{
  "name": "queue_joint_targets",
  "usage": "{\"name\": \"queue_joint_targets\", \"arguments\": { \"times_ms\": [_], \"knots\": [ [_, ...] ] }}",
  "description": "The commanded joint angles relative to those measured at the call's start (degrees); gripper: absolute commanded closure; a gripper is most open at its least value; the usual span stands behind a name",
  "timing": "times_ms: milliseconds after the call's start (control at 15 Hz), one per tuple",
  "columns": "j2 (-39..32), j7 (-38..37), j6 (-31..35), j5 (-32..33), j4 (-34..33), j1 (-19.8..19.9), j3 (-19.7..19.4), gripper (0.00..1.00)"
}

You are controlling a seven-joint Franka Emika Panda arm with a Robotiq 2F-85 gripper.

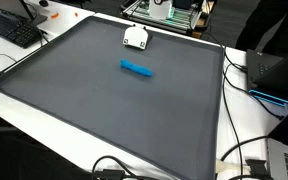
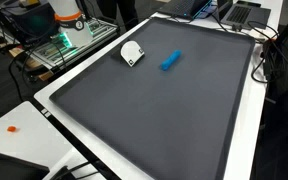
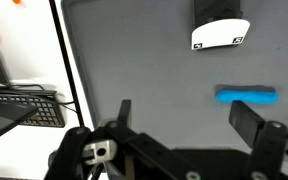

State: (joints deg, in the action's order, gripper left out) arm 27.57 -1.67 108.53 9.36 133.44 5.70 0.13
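Note:
A blue elongated object [image 1: 137, 68] lies on the dark grey mat [image 1: 94, 110]; it shows in both exterior views [image 2: 170, 61] and in the wrist view [image 3: 247, 95]. A small white object [image 1: 136, 38] with black markings sits beyond it near the mat's far edge, also in the exterior view [image 2: 131, 53] and the wrist view [image 3: 221, 33]. My gripper [image 3: 189, 115] shows only in the wrist view. It is open and empty, high above the mat. Its right finger is close below the blue object in the picture. Only the lower part of the arm shows in the exterior views.
A white table border [image 1: 44, 100] surrounds the mat. A black keyboard [image 3: 24, 105] lies beside the mat, also in an exterior view [image 1: 12, 28]. Cables [image 1: 246, 80] and a laptop [image 1: 279, 70] lie along one side. Green-lit equipment [image 2: 69, 40] stands behind the table.

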Motion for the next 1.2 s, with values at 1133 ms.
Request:
{"name": "queue_joint_targets", "arguments": {
  "times_ms": [1133],
  "knots": [
    [-1.3,-47.9,7.4,-19.7,14.4,-1.6,7.9,0.00]
  ]
}}
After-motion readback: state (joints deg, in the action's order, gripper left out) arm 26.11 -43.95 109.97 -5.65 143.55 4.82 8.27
